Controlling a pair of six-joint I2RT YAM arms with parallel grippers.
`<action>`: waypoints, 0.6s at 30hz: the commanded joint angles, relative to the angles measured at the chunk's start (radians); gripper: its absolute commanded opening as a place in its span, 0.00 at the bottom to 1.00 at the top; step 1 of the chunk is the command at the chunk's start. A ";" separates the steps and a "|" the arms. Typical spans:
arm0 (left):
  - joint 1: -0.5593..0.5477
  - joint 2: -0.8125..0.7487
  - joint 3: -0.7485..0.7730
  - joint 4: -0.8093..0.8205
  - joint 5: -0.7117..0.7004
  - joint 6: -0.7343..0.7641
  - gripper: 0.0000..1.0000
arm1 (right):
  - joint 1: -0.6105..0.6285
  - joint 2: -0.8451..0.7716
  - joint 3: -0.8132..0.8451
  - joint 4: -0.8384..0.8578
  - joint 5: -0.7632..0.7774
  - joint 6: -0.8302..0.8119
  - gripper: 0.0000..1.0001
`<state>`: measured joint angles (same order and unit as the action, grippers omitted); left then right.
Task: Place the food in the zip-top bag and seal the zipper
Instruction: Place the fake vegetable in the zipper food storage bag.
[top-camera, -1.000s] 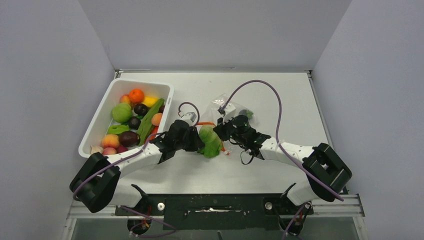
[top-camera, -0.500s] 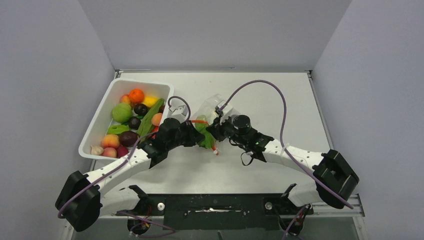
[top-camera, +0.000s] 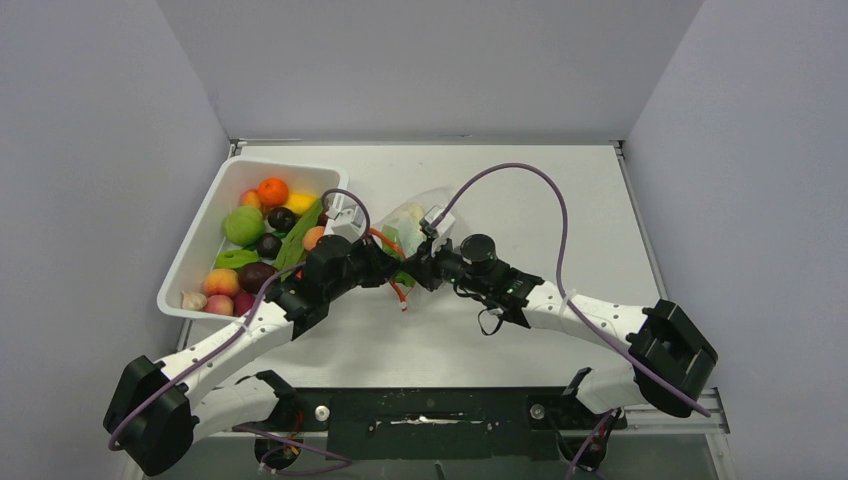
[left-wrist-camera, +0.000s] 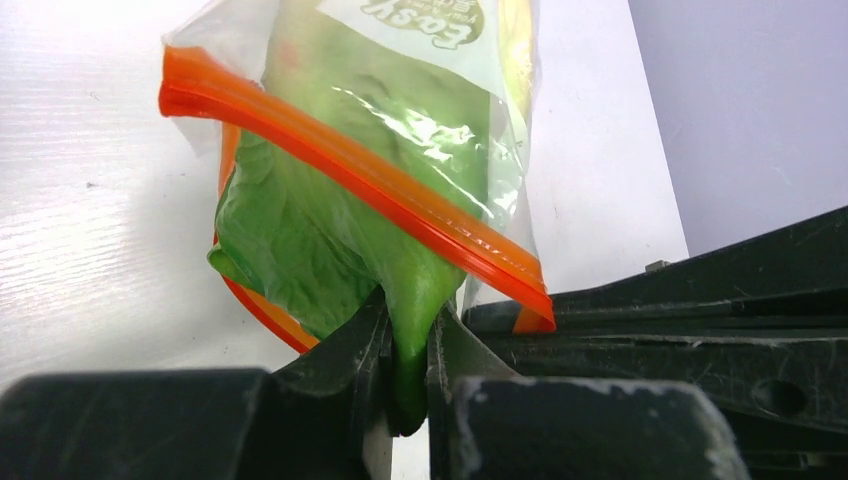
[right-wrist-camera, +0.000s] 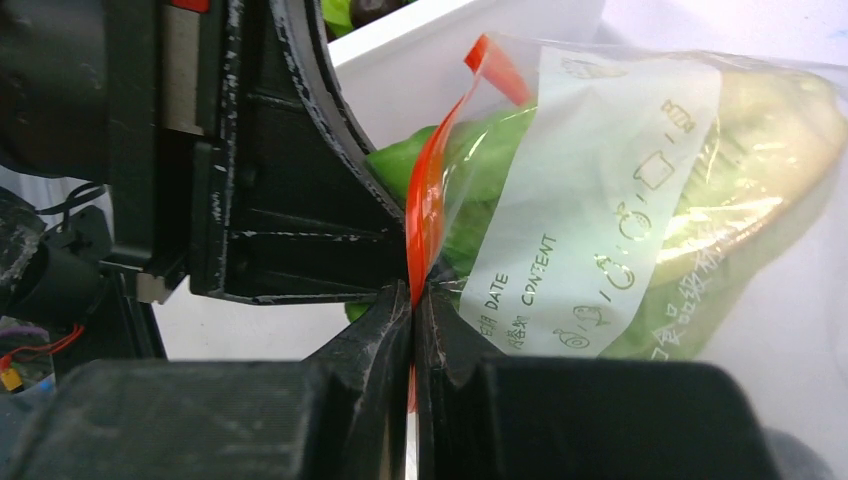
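**Lettuce leaf partway into bag; both grippers pinched shut**

Action is mid-table, just right of the white bin (top-camera: 190, 262). The two arms meet nose to nose over the zip-top bag (top-camera: 412, 215). Its mouth is held up above the white table (top-camera: 560, 200), closed end toward the far edge.

Left gripper (left-wrist-camera: 405, 345): jaws closed on the stalk end of a green lettuce leaf (left-wrist-camera: 310, 235). The leaf passes through the bag's mouth. One run of the red-orange zipper (left-wrist-camera: 350, 165) crosses over the leaf; the other curves beneath it. The broad part of the leaf is inside the clear plastic. The stalk end and a lower lobe stick out toward the fingers.

Right gripper (right-wrist-camera: 412, 300): jaws closed tight on the zipper, at the mouth edge nearest it, the strip running up from the fingertips. Mouth is unsealed. On the bag, a white label (right-wrist-camera: 590, 210) reads "DATE" and "CONTENT", with small drawings. Something pale and yellowish shows deep inside the bag, past the label; cannot tell what it is.

The bin holds more food:
- orange (top-camera: 272, 190)
- round green fruit (top-camera: 243, 225)
- dark plums (top-camera: 258, 276)
- peaches (top-camera: 221, 282)
- yellow piece (top-camera: 300, 202)
- long green piece (top-camera: 298, 240)
- garlic bulb (top-camera: 193, 298), at the near corner

The left arm's wrist is at the bin's right wall; touching or not, cannot tell.
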<state>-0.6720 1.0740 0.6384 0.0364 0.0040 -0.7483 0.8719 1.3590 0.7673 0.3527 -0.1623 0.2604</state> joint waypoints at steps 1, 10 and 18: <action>0.005 -0.018 0.023 0.120 -0.031 0.005 0.00 | 0.017 -0.044 0.053 0.094 -0.062 0.019 0.00; 0.010 0.015 -0.028 0.189 -0.045 0.005 0.00 | 0.030 -0.038 0.055 0.139 -0.093 0.051 0.00; 0.008 0.027 -0.060 0.290 0.021 0.007 0.00 | 0.031 -0.007 0.049 0.177 -0.098 0.070 0.00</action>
<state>-0.6685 1.1084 0.5644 0.1673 -0.0029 -0.7479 0.8925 1.3594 0.7692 0.4202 -0.2321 0.3122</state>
